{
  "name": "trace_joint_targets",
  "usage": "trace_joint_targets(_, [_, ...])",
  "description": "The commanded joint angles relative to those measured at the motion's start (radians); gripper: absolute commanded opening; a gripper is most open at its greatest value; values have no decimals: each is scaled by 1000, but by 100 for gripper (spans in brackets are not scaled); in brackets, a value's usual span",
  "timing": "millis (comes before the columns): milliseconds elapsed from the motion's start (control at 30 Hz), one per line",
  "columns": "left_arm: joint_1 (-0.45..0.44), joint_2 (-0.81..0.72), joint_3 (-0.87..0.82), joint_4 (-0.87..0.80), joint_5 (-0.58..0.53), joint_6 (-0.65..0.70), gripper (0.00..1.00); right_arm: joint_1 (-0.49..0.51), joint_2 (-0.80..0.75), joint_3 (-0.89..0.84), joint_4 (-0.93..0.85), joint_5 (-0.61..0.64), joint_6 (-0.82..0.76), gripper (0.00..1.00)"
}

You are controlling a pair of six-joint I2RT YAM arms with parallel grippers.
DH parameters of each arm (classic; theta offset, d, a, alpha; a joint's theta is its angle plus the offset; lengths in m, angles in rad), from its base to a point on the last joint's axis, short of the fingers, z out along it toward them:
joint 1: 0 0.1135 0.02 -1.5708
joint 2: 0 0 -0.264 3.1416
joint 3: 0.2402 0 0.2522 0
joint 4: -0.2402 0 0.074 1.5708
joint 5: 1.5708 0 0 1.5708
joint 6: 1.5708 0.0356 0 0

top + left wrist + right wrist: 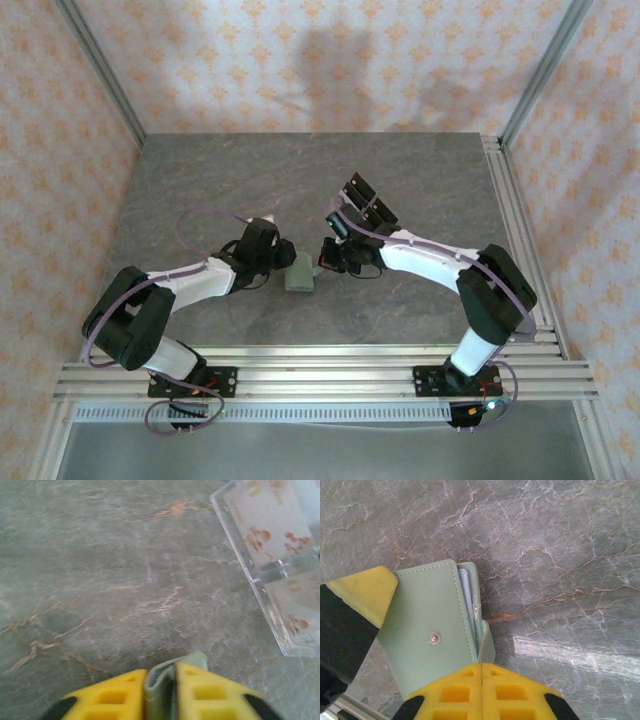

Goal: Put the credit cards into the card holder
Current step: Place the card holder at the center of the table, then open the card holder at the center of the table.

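L gripper (160, 672): jaws nearly closed, w/ only a narrow slot between the yellow pads. That slot is filled by a sage-green edge of the card holder (432, 630), and both pads lie against it, so it has a pinch on that edge. From the right wrist cam, one of its yellow fingers sits on the holder's upper-left corner.

R gripper (482, 667): fully closed, pads meeting pad to pad w/ nothing between them. The tips sit at the holder's near-right edge, by the small flap. Can't tell if they actually touch.

The card holder lies flat on the table (560, 555) between the two grippers, snap (434, 638) facing up. The credit cards (464, 587) show as pale thin strips tucked inside along its right-hand edge.

Edges & room:
- The clear tray (251, 578) is ahead and to the right of the L gripper, apart from the holder, w/ its long wall running diagonally.
- In the overhead view, bare stone lies on the far side and to the left.
- Alu rails (520, 230) bound the right side and the near edge; the patterned walls stand well back.
- The tightest spot is the centre — both grippers sit close either side of the holder.
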Motion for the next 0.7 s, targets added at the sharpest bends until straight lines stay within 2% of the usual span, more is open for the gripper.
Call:
trace_joint_targets(0, [3,-18,18,-76,-82,36,35,2,8,8,32,-17,-16,0])
trace_joint_targets(167, [6,-65,47,-186,-153,77,61,2,7,-5,52,-27,-9,0])
trace_joint_targets(333, [9,-124,78,-316,-199,96,77,0,3,-27,66,-30,0,0])
trace_joint_targets(533, [-17,-140,138,-449,-202,58,89,-2,-3,-26,52,-23,5,0])
trace_joint_targets(667, [-68,-144,225,-569,-233,69,92,-1,-15,-15,40,-22,16,0])
